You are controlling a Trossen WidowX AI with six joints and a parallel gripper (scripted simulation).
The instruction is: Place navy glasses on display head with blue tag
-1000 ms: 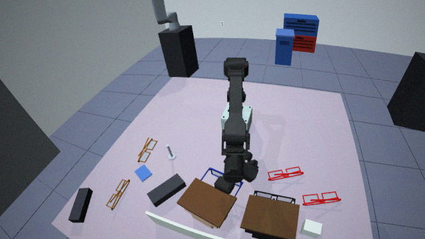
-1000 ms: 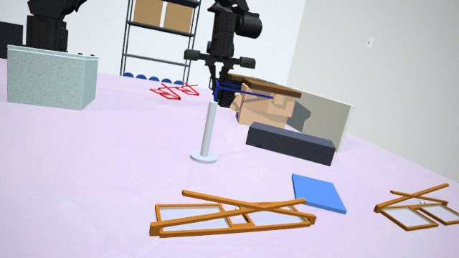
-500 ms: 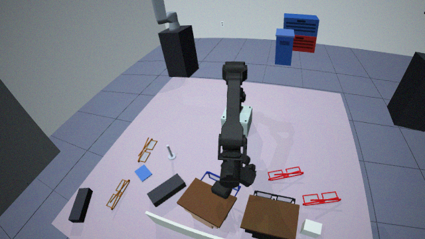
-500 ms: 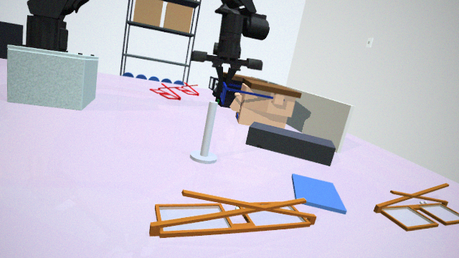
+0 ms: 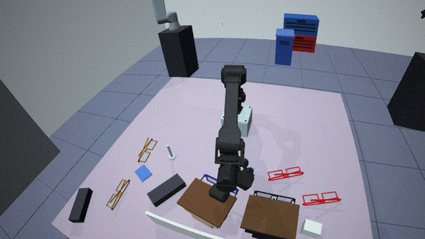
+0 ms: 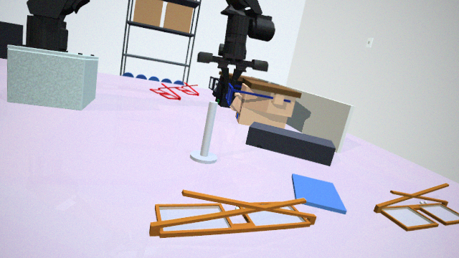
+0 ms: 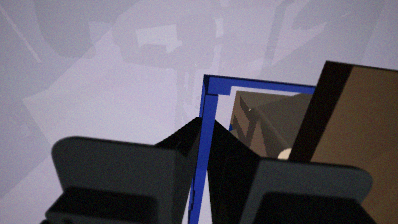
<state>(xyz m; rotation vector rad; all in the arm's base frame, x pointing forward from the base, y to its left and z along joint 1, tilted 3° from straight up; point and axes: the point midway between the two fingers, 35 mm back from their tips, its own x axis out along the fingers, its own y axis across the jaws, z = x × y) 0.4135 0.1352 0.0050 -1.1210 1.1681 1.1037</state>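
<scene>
The navy glasses are unfolded at the face of the light-skinned head, which has brown hair and a small blue tag low at its front. My gripper is shut on the front frame, above the nose side. The near temple runs along the head's side and passes behind the ear; the far temple is hidden. Whether the bridge touches the nose I cannot tell. The other head, with a green tag, wears black glasses.
A dark block and a pale wall strip stand near the light head. A grey post, a blue square, orange glasses, red glasses and a white block lie around.
</scene>
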